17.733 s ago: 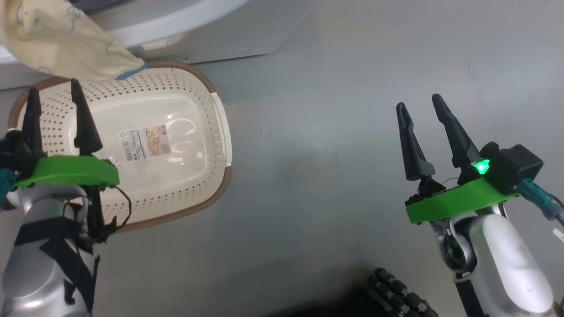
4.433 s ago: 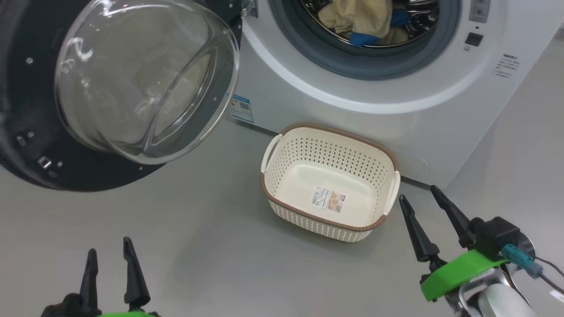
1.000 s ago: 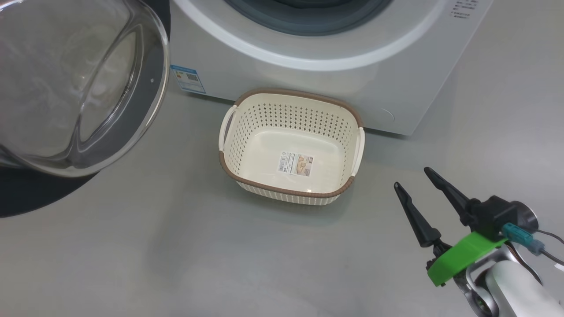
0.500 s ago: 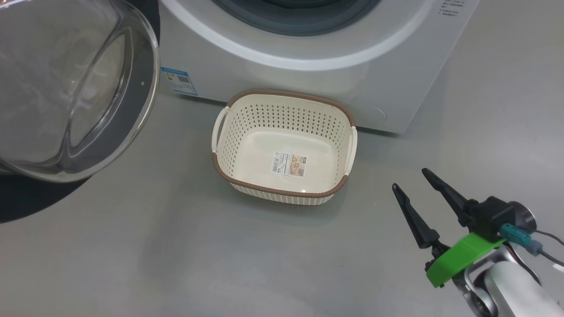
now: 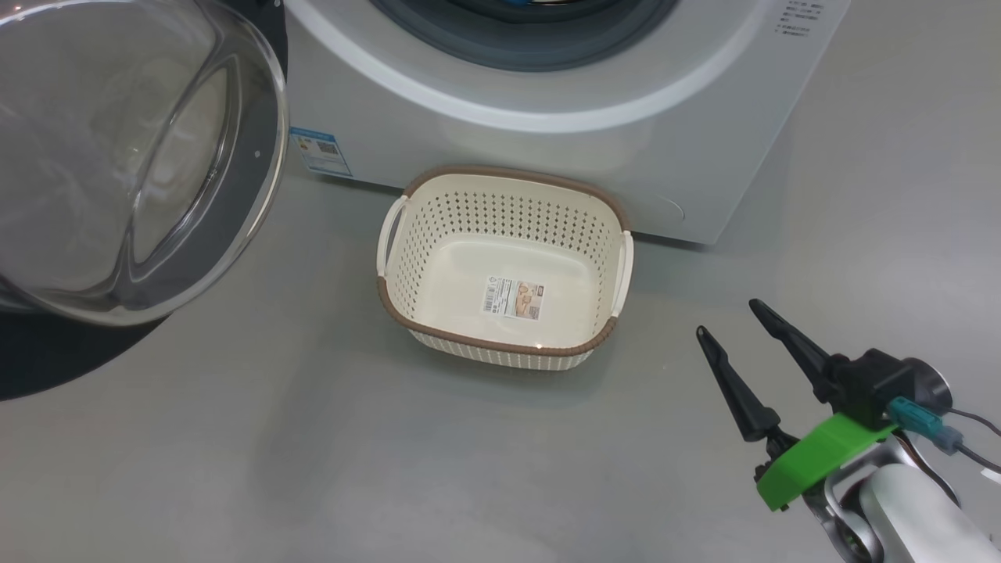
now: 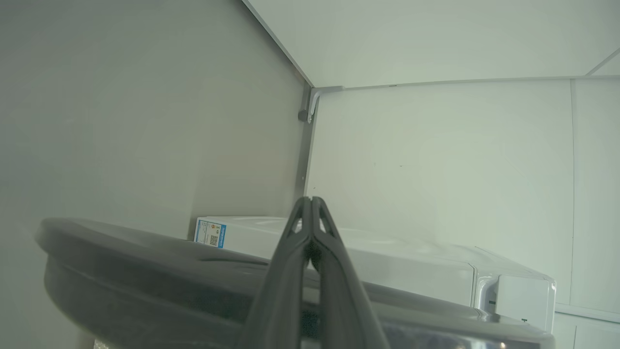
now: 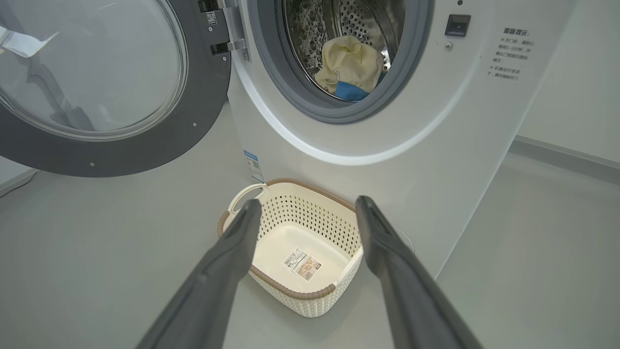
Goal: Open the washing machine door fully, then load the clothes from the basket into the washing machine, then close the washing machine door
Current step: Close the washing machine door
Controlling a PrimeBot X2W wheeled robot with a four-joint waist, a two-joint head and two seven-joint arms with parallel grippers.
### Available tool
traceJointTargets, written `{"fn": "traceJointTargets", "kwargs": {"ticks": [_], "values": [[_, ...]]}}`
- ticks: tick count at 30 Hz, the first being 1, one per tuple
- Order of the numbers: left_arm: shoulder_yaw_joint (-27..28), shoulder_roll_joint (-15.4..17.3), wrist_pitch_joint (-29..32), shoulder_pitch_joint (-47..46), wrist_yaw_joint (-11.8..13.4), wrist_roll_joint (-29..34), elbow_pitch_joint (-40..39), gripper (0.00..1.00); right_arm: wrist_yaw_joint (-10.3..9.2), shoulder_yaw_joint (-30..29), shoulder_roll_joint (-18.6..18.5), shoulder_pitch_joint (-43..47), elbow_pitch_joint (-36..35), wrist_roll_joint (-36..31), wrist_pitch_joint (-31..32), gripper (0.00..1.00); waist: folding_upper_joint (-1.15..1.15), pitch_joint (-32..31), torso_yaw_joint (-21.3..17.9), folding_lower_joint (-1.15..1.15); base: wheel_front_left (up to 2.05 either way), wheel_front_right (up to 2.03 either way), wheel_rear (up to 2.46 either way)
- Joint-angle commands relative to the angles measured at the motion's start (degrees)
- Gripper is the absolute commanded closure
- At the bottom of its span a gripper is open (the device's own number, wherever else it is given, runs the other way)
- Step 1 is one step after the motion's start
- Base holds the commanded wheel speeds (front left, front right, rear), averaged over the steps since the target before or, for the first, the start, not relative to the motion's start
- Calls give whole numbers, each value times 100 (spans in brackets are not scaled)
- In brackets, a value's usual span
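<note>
The washing machine [image 5: 547,141] stands with its door [image 5: 117,156] swung wide to the left, the glass bowl bulging toward me. Cream and blue clothes [image 7: 351,65] lie inside the steel drum. The basket [image 5: 500,348] sits on the floor against the machine's front, with just a label sticker on its bottom. My right gripper [image 5: 728,318] hovers open to the basket's right, holding nothing. In the right wrist view its fingers [image 7: 232,252] frame the basket [image 7: 295,293]. My left gripper [image 6: 310,199] is shut on nothing, just above the door's dark rim [image 6: 145,261]; whether it touches is unclear.
Grey floor [image 5: 313,469] spreads in front of the basket and machine. A white wall and a corner post [image 6: 307,145] stand behind the machine [image 6: 411,266] in the left wrist view. A blue-and-white sticker [image 5: 321,152] marks the machine's lower front.
The head camera has shifted a lot, so basket and machine sit much further right in the picture. My right gripper has risen a little, still open.
</note>
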Motion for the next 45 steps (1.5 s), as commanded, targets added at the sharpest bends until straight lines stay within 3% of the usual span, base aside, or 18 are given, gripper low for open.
{"fn": "traceJointTargets", "kwargs": {"ticks": [1,17,45], "values": [[11,429,110,-117,-39,-19,-145,100,2,80,-53,-133,-132,36,-38,0,0,-14,3,0,0,0,0],[-497,422,1262,-43,-159,-90,-168,100,2,42,83,-107,-122,35,-38,0,0,-117,79,0,0,0,0],[-1180,-8,2111,132,29,-38,-1494,100,2,-96,534,-208,-113,21,-38,0,0,-130,360,0,0,0,0]]}}
